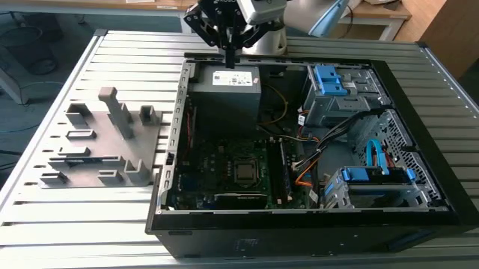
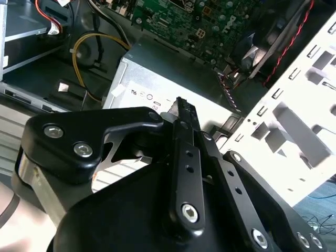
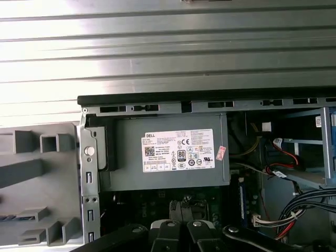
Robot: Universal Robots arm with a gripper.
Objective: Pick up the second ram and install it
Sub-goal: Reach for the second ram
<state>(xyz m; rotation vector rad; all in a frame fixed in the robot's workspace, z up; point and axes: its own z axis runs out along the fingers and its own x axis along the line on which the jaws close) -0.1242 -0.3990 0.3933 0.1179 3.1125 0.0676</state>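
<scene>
grey fixture point(image 1: 97, 143) beside open computer case point(image 1: 299, 232)

A slatted metal tabletop point(image 1: 75, 235) is carrying an open black computer case point(image 1: 299, 231) and, just beside it toward the exterior view's left, a grey fixture point(image 1: 101, 171)

Power supply point(image 3: 123, 176), far end of case point(image 3: 157, 98): white label point(image 3: 177, 150), logo, fine print rows, certification symbols. Small pink sticker point(image 3: 220, 153) beside it.

Mostly metal, some plastic.
Ribbed bench point(image 1: 90, 235) is bright metal; grey fixture point(image 1: 105, 168) matt plastic; power supply point(image 3: 126, 178) dull sheet metal, paper label point(image 3: 178, 149); end effector point(image 2: 181, 102) matt black.
</scene>
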